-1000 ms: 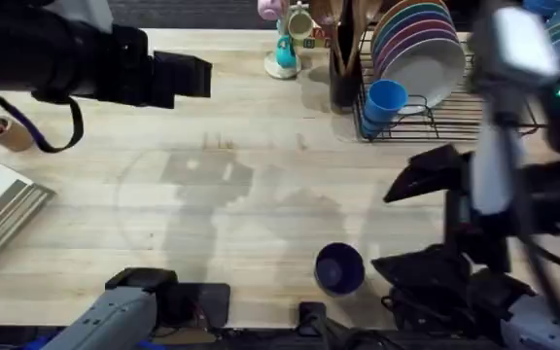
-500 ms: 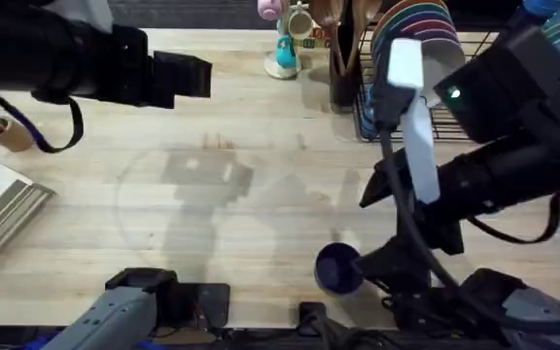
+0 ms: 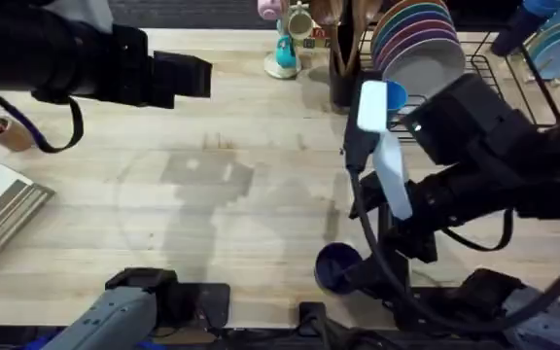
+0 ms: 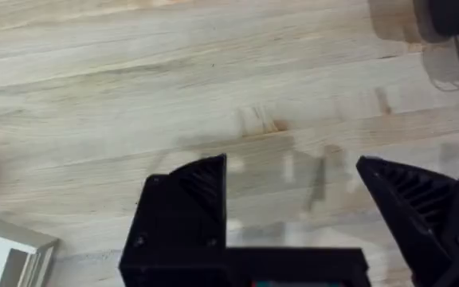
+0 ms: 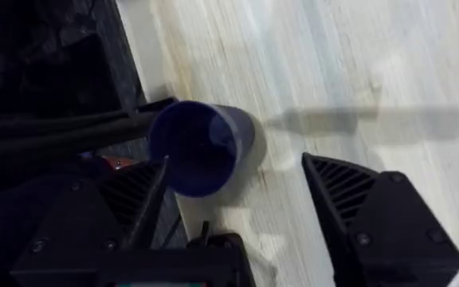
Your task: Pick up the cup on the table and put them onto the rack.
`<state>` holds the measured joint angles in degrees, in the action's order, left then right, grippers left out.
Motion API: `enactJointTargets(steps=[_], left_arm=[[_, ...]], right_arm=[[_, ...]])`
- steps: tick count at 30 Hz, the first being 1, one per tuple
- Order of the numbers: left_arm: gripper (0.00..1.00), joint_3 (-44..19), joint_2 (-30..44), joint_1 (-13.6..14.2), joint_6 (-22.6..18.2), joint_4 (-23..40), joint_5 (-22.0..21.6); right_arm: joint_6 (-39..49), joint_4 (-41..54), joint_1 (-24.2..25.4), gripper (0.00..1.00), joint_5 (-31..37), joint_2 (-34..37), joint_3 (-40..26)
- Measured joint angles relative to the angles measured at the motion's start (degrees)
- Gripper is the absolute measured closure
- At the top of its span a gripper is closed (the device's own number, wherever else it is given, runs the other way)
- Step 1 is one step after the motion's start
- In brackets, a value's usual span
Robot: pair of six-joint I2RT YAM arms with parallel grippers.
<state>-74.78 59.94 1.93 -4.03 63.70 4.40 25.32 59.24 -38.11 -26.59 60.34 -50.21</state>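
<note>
Right pincer (image 5: 233, 203) nearer round navy cup (image 5: 200, 147)

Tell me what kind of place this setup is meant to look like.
Most likely a mock kitchen counter built for robot practice. A wooden table carries a black wire dish rack stacked with coloured plates, a light blue cup sits in the rack, and small mugs stand at the back.

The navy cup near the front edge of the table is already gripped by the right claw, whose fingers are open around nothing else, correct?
Not quite. The navy cup stands free on the table, upright, not gripped. The right wrist view shows the right claw open, the cup just ahead of its fingers.
</note>
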Motion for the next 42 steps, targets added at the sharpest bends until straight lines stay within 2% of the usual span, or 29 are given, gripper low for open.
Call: enactJointTargets(steps=[6,15,17,21,30,36,38,39,42], left_arm=[[0.011,0.00,0.00,0.00,0.00,0.00,0.00],[0.010,0.00,0.00,0.00,0.00,0.00,0.01],[0.010,0.00,0.00,0.00,0.00,0.00,0.00],[0.010,0.00,0.00,0.00,0.00,0.00,0.02],[0.010,0.00,0.00,0.00,0.00,0.00,0.00],[0.009,0.00,0.00,0.00,0.00,0.00,0.02],[0.009,0.00,0.00,0.00,0.00,0.00,0.02],[0.010,0.00,0.00,0.00,0.00,0.00,0.02],[0.009,0.00,0.00,0.00,0.00,0.00,0.00]], right_arm=[[0.02,-1.63,0.02,0.009,0.22,1.30,1.26],[0.02,-3.56,0.02,0.010,0.22,8.51,1.26],[0.06,-3.56,0.00,0.043,0.22,9.42,1.28],[0.04,-3.79,-0.02,0.180,0.22,9.68,1.30],[0.06,-3.69,-0.05,0.562,-0.70,9.68,1.30],[0.06,-3.48,-1.17,0.916,-1.60,9.70,1.30],[0.02,-3.36,-1.57,0.962,-1.77,9.68,1.30],[0.87,2.17,-1.95,0.969,-1.03,9.68,-2.78],[1.09,4.27,-1.40,0.970,1.00,9.70,-7.35]])
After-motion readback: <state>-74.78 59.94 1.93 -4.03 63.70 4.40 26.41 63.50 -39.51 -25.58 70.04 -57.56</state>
